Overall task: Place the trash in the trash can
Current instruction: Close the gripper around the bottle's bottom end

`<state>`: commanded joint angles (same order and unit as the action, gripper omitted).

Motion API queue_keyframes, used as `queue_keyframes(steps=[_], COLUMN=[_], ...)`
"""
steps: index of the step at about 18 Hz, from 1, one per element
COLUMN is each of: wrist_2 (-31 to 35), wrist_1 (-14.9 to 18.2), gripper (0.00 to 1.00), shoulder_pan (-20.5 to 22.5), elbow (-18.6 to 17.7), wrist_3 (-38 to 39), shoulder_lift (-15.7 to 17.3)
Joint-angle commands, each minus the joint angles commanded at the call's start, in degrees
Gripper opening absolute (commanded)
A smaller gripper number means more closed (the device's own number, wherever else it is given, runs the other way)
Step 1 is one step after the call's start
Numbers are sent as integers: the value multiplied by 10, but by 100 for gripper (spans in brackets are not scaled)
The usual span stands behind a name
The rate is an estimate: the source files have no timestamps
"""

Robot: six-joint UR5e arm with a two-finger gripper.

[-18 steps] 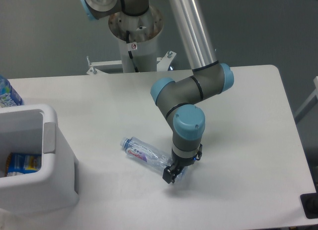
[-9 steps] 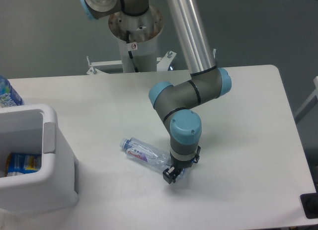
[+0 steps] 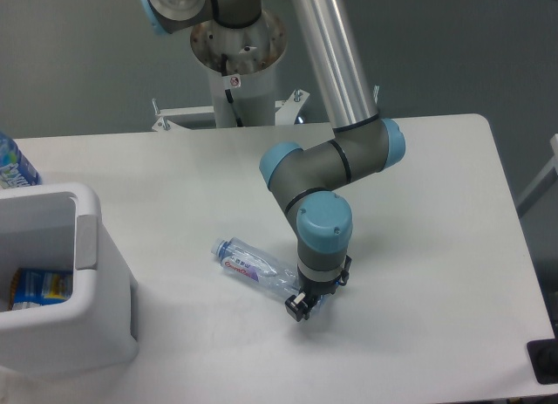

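A crushed clear plastic bottle (image 3: 253,270) with a red-purple label lies on its side on the white table, cap toward the left. My gripper (image 3: 303,304) points down at the bottle's right end, the base. Its dark fingers stand on either side of that end with a gap between them, so it looks open. The base itself is partly hidden behind the fingers. The white boxy trash can (image 3: 105,273) stands at the front left. Inside it lies the blue-and-orange snack wrapper (image 3: 39,286).
A blue-labelled bottle (image 3: 13,164) shows at the left edge behind the trash can. The robot's base column (image 3: 237,72) rises behind the table's far edge. A dark object (image 3: 545,362) sits at the front right corner.
The arm has shifted slightly left and down over the bottle's base end, slowing in the last half second. The bottle has stayed where it lay.
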<state>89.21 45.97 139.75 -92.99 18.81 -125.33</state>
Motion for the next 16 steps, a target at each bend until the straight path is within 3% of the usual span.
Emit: queue_keyframes(steps=[10, 16], wrist_2=[-1, 3], wrist_1=[1, 2], gripper=[63, 63], shoulder_pan=[0, 0], elbow=[1, 12], wrist_3=[-1, -1], shoulder_lift=[5, 27])
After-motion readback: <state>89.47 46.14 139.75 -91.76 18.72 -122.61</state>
